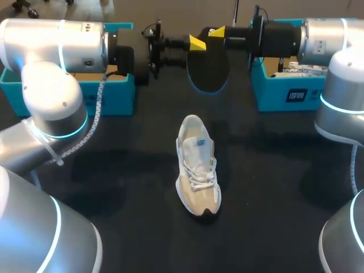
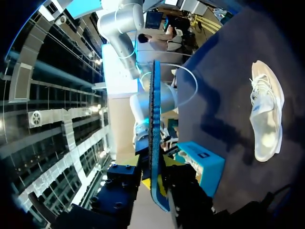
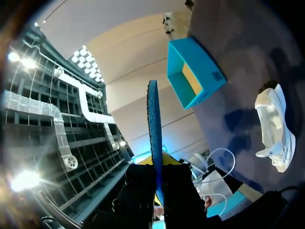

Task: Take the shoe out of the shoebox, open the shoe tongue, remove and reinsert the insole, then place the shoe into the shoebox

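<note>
The matte black table carries everything. Two smooth, rounded silver arms span its far side, the left arm and the right arm, each ending in a black wrist, and they point at each other above the table's far middle.

Near each far corner sits an open rectangular box of turquoise card. The left turquoise box has a plain brown inside. The right turquoise box has a dark printed patch on its front wall and something white inside.

The shoe stands on its sole in the middle of the table, well apart from both boxes. It is a low trainer in white and beige with criss-crossed white laces, a rounded heel toward the far side and a dark toe tip toward the near side.

The insole hangs flat and oval between the two wrists, dark with a blue edge. Edge-on in the wrist views it is a thin, finely textured blue strip.

The left jaws are closed narrowly on one end of the insole, and the right jaws pinch it likewise.
</note>
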You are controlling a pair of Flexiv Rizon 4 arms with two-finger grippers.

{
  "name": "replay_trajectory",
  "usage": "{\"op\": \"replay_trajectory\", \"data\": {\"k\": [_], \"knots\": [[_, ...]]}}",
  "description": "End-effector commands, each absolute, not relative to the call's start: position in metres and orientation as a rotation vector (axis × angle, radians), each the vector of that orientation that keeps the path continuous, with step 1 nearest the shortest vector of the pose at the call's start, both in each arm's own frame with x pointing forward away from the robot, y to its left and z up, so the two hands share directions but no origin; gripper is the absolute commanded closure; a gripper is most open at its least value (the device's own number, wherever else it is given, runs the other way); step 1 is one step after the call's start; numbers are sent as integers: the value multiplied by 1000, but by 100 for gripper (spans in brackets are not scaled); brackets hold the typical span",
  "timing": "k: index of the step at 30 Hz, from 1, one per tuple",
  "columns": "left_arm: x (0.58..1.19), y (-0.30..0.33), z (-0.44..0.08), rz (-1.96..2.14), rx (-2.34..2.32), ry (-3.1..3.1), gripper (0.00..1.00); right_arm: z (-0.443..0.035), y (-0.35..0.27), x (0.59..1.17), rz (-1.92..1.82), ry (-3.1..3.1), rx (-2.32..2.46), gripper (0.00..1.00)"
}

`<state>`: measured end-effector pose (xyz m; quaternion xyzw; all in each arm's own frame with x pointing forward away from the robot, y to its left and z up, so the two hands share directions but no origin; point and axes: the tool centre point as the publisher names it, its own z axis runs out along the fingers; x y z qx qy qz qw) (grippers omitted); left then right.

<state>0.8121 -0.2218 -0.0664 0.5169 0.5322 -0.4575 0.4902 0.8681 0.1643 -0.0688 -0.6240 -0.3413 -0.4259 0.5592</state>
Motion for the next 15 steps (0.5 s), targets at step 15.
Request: {"op": "replay_trajectory", "data": {"k": [15], "knots": [[822, -237, -65, -1113, 1247, 1265, 100, -68, 171, 862, -1034, -820, -1481, 100]]}}
